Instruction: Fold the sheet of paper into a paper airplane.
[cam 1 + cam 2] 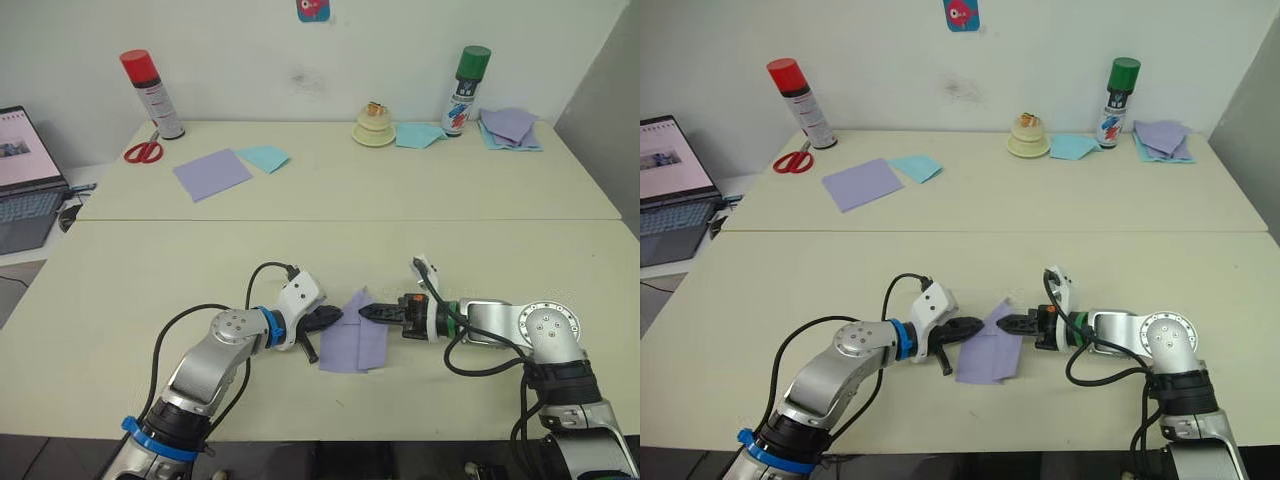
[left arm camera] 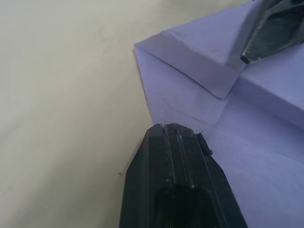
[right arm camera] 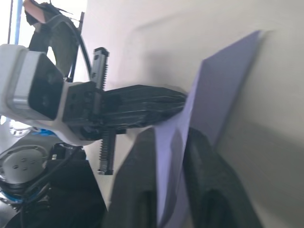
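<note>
Paper lies between the 2 arms on the near part of the pale, matte surface [image 1: 480, 200]: the sheet of paper [image 1: 352, 345] is thin, lavender, creased, with its right side folded over into a raised flap. The right end effector [image 1: 364, 313] reaches in from the right, its 2 black fingers slightly parted around that lifted flap. The left end effector [image 1: 334, 318] meets the sheet's left edge, its ribbed black fingers pressed together and touching the paper without pinching it.
</note>
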